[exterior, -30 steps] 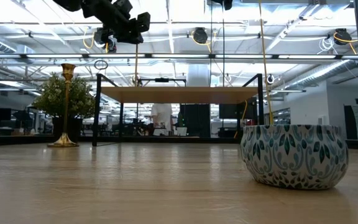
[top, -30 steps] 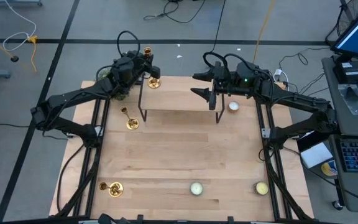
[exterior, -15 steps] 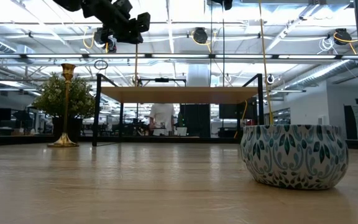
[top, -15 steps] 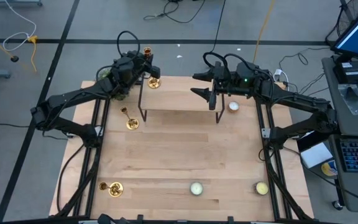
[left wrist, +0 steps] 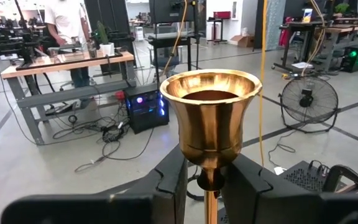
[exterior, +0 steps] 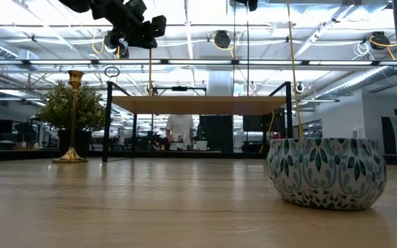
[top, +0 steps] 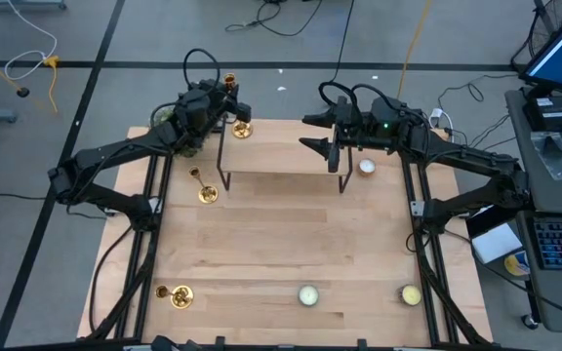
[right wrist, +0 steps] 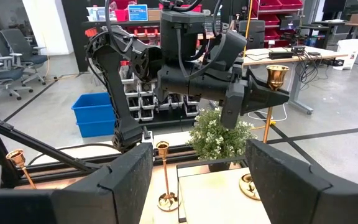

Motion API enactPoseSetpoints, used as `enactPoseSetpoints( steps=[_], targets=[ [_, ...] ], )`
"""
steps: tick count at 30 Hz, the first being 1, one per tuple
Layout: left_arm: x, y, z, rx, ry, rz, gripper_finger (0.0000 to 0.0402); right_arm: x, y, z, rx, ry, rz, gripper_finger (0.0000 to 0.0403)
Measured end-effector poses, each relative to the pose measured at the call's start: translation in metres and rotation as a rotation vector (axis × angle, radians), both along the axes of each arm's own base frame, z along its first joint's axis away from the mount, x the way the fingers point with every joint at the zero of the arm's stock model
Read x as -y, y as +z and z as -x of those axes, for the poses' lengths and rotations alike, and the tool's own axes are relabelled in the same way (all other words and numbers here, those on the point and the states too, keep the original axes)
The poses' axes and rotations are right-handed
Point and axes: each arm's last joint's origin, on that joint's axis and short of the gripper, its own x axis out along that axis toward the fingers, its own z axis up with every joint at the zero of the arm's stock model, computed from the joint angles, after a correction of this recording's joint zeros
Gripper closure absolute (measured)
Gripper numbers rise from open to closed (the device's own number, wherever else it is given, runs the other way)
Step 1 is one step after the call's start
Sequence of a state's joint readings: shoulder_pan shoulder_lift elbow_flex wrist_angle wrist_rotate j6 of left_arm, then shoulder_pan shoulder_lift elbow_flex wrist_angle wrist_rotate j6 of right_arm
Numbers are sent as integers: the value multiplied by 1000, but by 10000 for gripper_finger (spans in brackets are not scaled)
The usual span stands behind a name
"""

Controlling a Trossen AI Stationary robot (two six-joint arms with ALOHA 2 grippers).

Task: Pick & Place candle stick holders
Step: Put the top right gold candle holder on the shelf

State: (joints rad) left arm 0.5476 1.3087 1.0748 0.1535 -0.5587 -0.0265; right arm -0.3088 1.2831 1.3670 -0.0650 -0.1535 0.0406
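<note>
Brass stem pinched between the left gripper's (left wrist: 207, 180) fingers (left wrist: 169, 186): the left arm reaches toward 12 o'clock, clamped on the tallest candlestick (top: 232, 83), which stands upright at the table's (top: 281, 244) far edge on a small raised shelf (top: 281, 171), its cup shiny and flared. Right gripper (top: 312, 132) hovers at the shelf's other end, jaws parted, empty. Second candlestick (top: 201, 185) at 9 o'clock, third (top: 176, 294) at 7 o'clock

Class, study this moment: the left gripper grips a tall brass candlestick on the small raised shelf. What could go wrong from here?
1. The left gripper pinches the candlestick only on its thin stem, so it might tilt or slip.
2. Its base sits on the shelf and close to the plant, so swinging it could knock either.
</note>
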Motion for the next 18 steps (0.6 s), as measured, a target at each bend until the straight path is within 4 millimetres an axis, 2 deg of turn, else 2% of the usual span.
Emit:
enactPoseSetpoints(
  steps=[18],
  targets=[
    [0,-1,0,-11,-10,2,315,0,0,0,0,0,0,154]
  ],
)
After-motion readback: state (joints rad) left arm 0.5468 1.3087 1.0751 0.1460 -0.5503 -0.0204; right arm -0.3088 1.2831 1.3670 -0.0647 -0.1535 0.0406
